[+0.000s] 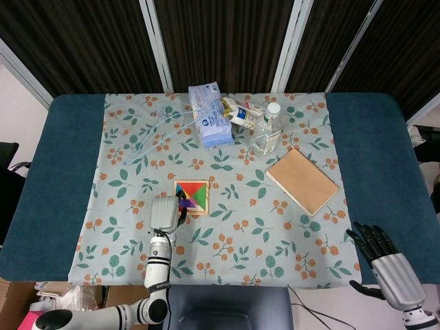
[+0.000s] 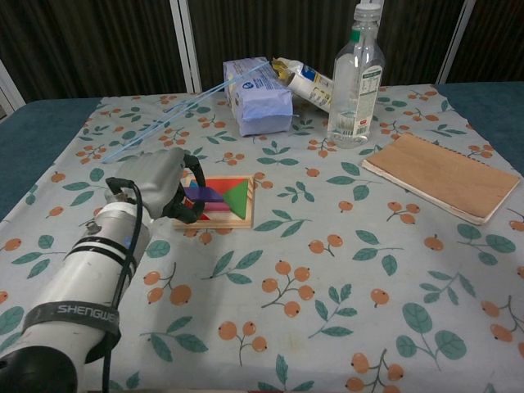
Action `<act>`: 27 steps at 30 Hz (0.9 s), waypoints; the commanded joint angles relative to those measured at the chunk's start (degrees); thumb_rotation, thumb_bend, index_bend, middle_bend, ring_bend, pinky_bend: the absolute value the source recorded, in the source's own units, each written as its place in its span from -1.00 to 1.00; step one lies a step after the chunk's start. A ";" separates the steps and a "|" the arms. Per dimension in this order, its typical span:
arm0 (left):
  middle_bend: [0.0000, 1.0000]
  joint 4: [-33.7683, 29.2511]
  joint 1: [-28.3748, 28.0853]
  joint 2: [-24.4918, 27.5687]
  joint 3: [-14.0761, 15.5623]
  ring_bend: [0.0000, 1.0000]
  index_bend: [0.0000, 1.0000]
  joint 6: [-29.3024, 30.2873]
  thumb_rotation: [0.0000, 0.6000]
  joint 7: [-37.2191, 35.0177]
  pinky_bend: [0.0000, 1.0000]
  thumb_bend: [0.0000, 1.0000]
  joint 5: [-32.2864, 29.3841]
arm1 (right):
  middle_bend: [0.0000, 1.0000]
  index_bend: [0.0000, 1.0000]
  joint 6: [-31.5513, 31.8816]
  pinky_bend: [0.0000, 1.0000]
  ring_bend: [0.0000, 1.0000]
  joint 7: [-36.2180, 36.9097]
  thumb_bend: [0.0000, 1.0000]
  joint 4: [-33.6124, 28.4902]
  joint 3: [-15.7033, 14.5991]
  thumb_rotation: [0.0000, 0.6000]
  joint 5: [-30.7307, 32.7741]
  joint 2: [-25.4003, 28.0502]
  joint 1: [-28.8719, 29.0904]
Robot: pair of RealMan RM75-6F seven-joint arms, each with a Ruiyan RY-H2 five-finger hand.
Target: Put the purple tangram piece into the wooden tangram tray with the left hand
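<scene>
My left hand [image 2: 155,187] [image 1: 165,214] pinches the purple tangram piece [image 2: 205,195] [image 1: 185,203] at its fingertips. The piece hangs over the left part of the wooden tangram tray [image 2: 237,221] [image 1: 203,212], which holds red, green, yellow, blue and pink pieces. Whether the purple piece touches the tray I cannot tell. The hand and forearm hide the tray's left edge in the chest view. My right hand [image 1: 385,261] hovers with fingers spread and empty at the table's front right corner, seen only in the head view.
A clear bottle [image 2: 356,78] [image 1: 267,128], a blue tissue pack [image 2: 258,98] [image 1: 210,113] and a snack packet [image 2: 304,79] stand at the back. A brown notebook [image 2: 442,176] [image 1: 302,180] lies right. A thin light-blue loop lies back left.
</scene>
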 commanded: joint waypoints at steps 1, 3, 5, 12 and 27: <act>1.00 2.72 -1.24 -2.01 -0.69 1.00 0.18 0.66 1.00 0.57 1.00 -0.22 -0.14 | -1.00 -1.00 0.04 -1.00 -1.00 0.43 -0.68 0.06 -0.03 1.00 -0.10 0.16 0.10; 1.00 3.99 -1.46 -2.70 -0.74 1.00 0.17 0.92 1.00 0.68 1.00 -0.22 -0.10 | -1.00 -1.00 0.14 -1.00 -1.00 0.89 -0.68 0.10 0.00 1.00 0.03 0.29 0.11; 1.00 4.99 -1.54 -3.29 -0.72 1.00 0.17 1.13 1.00 0.45 1.00 -0.22 0.04 | -1.00 -1.00 0.09 -1.00 -1.00 0.84 -0.68 0.13 0.04 1.00 0.22 0.29 0.09; 1.00 7.20 -2.25 -5.05 -1.19 1.00 0.15 1.13 1.00 -0.26 1.00 -0.22 0.36 | -1.00 -1.00 -0.44 -1.00 -1.00 0.66 -0.68 0.01 -0.02 1.00 0.22 0.27 0.36; 1.00 8.24 -2.59 -7.32 -1.57 1.00 0.13 0.58 1.00 -0.46 1.00 -0.22 0.07 | -1.00 -1.00 0.00 -1.00 -1.00 1.75 -0.68 0.21 -0.12 1.00 0.12 0.69 0.34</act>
